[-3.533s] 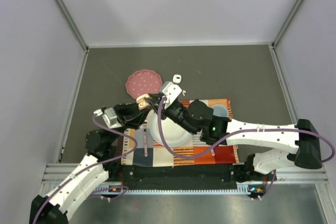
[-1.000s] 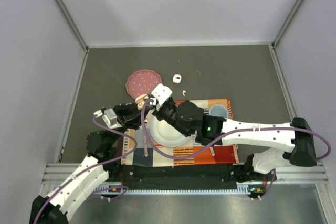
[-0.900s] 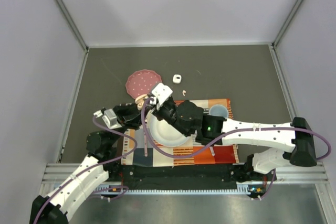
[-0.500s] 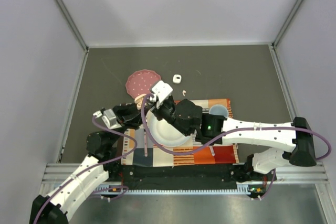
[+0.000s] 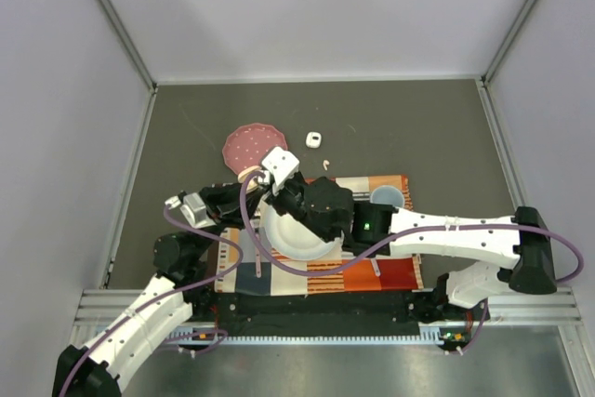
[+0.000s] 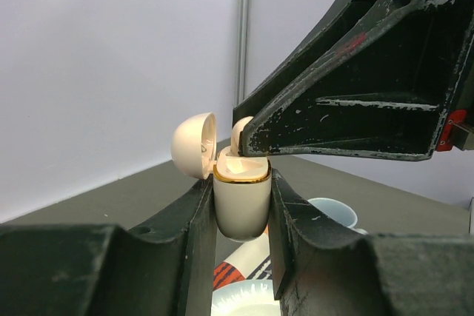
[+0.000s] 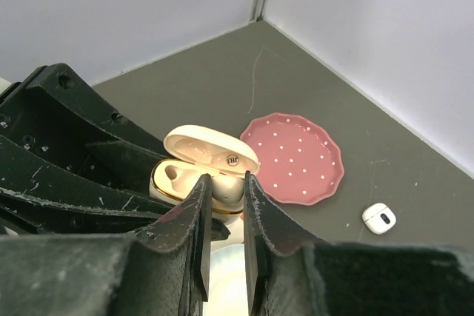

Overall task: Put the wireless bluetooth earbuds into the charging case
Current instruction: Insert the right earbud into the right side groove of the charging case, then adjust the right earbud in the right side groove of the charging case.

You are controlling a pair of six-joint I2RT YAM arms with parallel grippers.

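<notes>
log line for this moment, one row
left fingers: shut on open charging case | right fingers: shut on earbud at case mouth | step: insert earbud

From above, the right arm (image 5: 437, 234) is covering part of the case (image 5: 247, 173), part of the white plate (image 5: 293, 239) and the cup's (image 5: 390, 194) near rim. The loose peach earbud (image 5: 326, 165) on the desk (image 5: 418, 127) is showing too small to read. In the left wrist view the right jaws are hiding most of the earbud (image 6: 241, 132) above the case (image 6: 241, 201). There a left jaw is cutting across the cup (image 6: 335, 212), and the bottom edge is cropping the white plate (image 6: 244, 306). In the right wrist view both sets of jaws are masking the case's (image 7: 211, 152) lower body.
</notes>
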